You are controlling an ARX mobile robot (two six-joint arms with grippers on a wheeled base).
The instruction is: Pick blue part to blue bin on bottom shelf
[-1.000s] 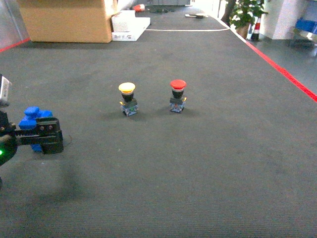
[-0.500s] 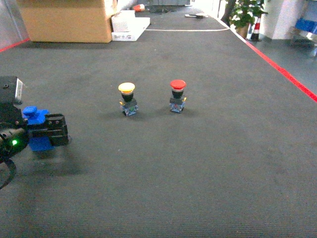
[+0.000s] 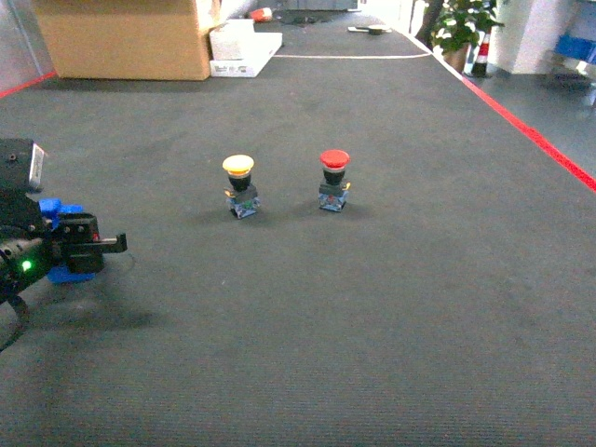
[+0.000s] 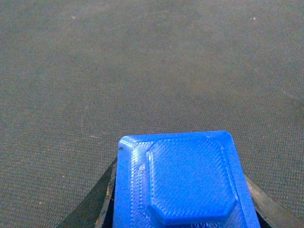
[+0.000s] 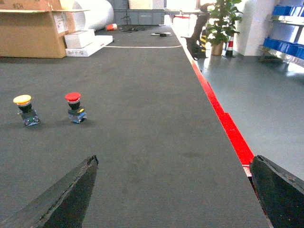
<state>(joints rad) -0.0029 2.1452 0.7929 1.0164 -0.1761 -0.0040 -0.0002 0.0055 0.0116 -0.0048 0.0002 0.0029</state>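
At the near left edge of the head view, the left gripper (image 3: pixel 79 244), black with a green light glowing on its body, is clamped on the small dark-blue blocky plastic part (image 3: pixel 58 271), which shows behind and beneath the black fingers, close above the dark grey ribbed carpet (image 3: pixel 372 317). From the left wrist camera the same blue part (image 4: pixel 183 183) fills the lower middle of the picture: a square face with cut corners and a raised octagonal boss, with a black finger (image 4: pixel 92 206) pressed along each side and carpet beyond.

Low in the right wrist view, the right gripper (image 5: pixel 173 192) stands wide apart, its two dark fingertips (image 5: pixel 71 192) at the bottom corners with nothing between them but carpet.

Further out, near the middle of the floor, the yellow-capped push button (image 3: pixel 239 185) and the red-capped push button (image 3: pixel 333 179) stand upright side by side, apart from each other and well away from the held part.

Beyond them a red floor stripe (image 3: pixel 526 130) runs along the carpet's right edge. At the far end sit a large brown cardboard box (image 3: pixel 126 39), flat white boxes (image 3: pixel 242 47) just beside it, and a potted green plant (image 3: pixel 461 28) on the right.
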